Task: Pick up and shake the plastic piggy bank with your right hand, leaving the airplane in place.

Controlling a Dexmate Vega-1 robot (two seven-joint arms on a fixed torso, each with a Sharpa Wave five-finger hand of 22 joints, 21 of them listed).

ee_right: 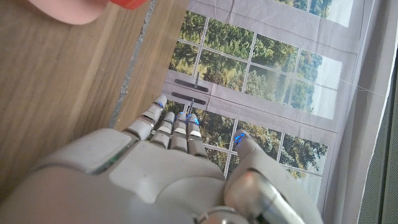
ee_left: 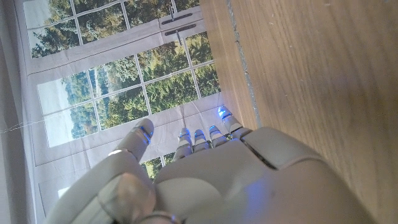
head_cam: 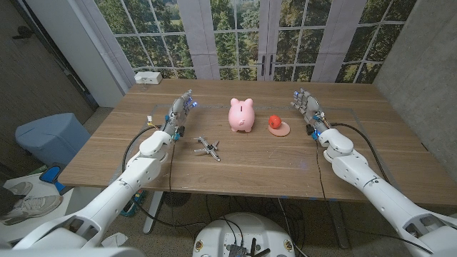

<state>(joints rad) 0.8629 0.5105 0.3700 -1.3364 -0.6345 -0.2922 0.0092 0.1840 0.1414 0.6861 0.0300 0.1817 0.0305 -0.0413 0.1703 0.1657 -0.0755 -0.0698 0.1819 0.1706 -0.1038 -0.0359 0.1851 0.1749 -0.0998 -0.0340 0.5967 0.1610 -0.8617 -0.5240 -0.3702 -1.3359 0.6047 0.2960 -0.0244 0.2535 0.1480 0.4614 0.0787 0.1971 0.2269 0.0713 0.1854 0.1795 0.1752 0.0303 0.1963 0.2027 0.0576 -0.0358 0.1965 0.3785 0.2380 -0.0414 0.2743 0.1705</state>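
Pink plastic piggy bank (head_cam: pixel 241 115) stands mid-worktop, inboard of the empty, open-fingered right hand (head_cam: pixel 307 107); left hand (head_cam: pixel 180 109) equally empty, airplane (head_cam: pixel 208 148) nearer it.

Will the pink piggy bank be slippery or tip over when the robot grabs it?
The glossy pink plastic piggy bank looks smooth and round, so it may slip in the fingers. It stands on small feet, so a sideways nudge could probably tip it. Being hollow plastic, it is likely stiff and fairly light.
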